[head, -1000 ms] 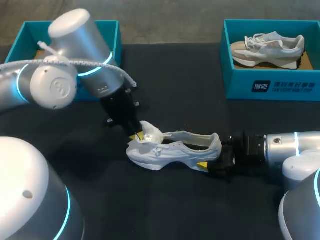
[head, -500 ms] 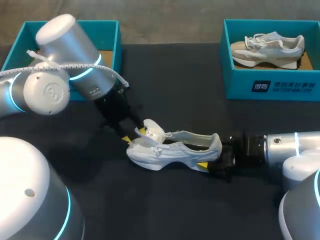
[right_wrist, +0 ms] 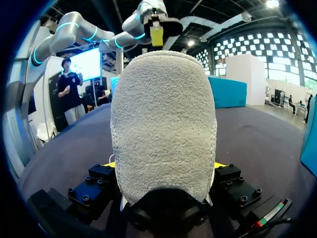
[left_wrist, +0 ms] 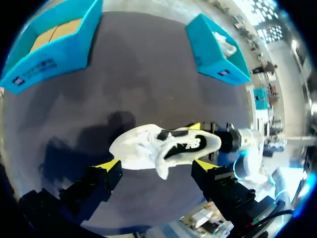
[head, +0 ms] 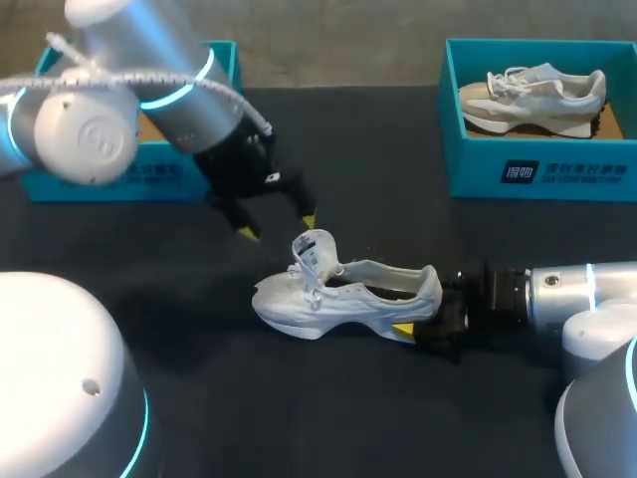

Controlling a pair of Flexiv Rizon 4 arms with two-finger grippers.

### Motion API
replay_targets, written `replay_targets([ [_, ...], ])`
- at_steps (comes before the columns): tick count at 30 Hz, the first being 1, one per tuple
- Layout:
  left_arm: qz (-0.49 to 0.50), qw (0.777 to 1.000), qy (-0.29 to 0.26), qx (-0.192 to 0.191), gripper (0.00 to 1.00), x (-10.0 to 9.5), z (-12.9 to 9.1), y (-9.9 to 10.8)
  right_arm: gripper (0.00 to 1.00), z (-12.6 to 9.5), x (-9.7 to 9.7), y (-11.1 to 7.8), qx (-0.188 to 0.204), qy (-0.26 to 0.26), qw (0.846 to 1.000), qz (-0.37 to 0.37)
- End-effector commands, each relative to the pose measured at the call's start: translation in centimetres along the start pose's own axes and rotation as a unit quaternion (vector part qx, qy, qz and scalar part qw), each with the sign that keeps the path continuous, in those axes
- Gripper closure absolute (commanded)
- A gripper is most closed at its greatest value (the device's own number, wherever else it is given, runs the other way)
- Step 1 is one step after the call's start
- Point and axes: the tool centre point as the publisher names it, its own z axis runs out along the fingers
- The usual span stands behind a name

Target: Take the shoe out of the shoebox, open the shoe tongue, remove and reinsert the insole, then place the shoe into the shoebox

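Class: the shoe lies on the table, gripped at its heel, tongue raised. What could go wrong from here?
1. The left end effector hangs open, clear of the tongue, which may flop back.
2. The right end effector holds the white shoe only by the heel; a tug inside might twist it loose.

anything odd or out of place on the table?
Only the tongue of the white shoe: it sticks up over the laces, near the open left gripper. Right gripper clamps the heel. Nothing spilled or damaged.

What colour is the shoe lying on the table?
The shoe is white; the head view shows it best.
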Motion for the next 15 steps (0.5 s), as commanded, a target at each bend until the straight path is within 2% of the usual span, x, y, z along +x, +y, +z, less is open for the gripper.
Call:
replay_targets([
  [1, 0.044, 0.998, -0.031, -0.023, 0.09, 1.6, -1.7, -1.1, 1.0, 0.0, 0.0, 0.0, 0.001, 0.0, 1.0, 0.0],
  [2, 0.057, 0.997, -0.034, -0.027, 0.13, 1.9, -1.9, -1.3, 1.0, 0.0, 0.0, 0.0, 0.001, 0.0, 1.0, 0.0],
  [4, 0.092, 0.994, -0.036, -0.04, 0.29, 2.5, -2.2, -1.6, 1.0, 0.0, 0.0, 0.0, 0.001, 0.0, 1.0, 0.0],
  [5, 0.121, 0.991, -0.04, -0.051, 0.54, 2.9, -2.3, -1.8, 1.0, 0.0, 0.0, 0.0, 0.001, 0.0, 1.0, 0.0],
  [6, 0.13, 0.989, -0.04, -0.048, 0.58, 3.1, -2.4, -1.8, 1.0, 0.0, 0.0, 0.0, 0.001, 0.0, 1.0, 0.0],
  [7, 0.142, 0.988, -0.04, -0.054, 0.72, 3.3, -2.4, -2.0, 1.0, 0.0, 0.0, 0.0, 0.001, 0.0, 1.0, 0.0],
  [8, 0.165, 0.983, -0.039, -0.066, 1.0, 3.6, -2.5, -2.1, 1.0, 0.0, 0.0, 0.0, 0.001, 0.0, 1.0, 0.0],
  [10, 0.217, 0.972, -0.047, -0.073, 1.0, 4.0, -2.6, -2.0, 1.0, 0.0, 0.0, 0.0, 0.001, 0.0, 1.0, 0.0],
  [15, 0.367, 0.923, -0.038, -0.11, 1.0, 4.8, -2.9, -2.0, 1.0, 0.0, 0.0, 0.0, 0.001, 0.0, 1.0, 0.0],
])
